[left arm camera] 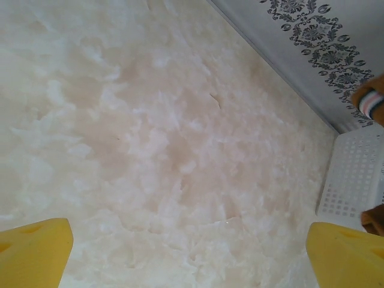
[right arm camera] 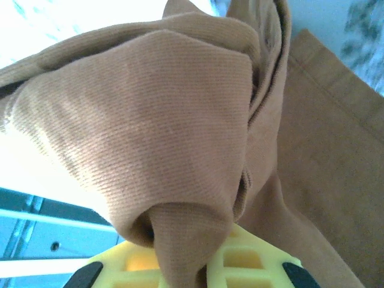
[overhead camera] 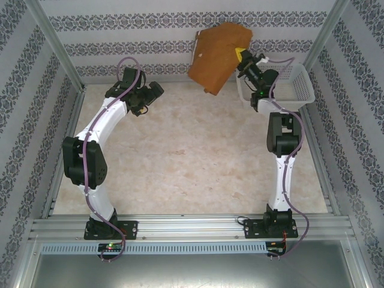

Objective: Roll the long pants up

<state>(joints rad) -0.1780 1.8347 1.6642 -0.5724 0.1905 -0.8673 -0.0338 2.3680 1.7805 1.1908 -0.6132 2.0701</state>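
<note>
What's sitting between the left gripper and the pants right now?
Nothing. In the top view, the table between the open left gripper and the long pants, hanging from the shut right gripper, is bare.

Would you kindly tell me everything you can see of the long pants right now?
The long pants are rust-brown, finely ribbed soft fabric, bunched into a hanging bundle with deep creases and a stitched hem edge. The right gripper is shut on a pinch of the cloth, holding them up at the far side of the table, just left of the white basket. A pale striped waistband shows in the left wrist view. Whether the lower end touches the table cannot be told.
</note>
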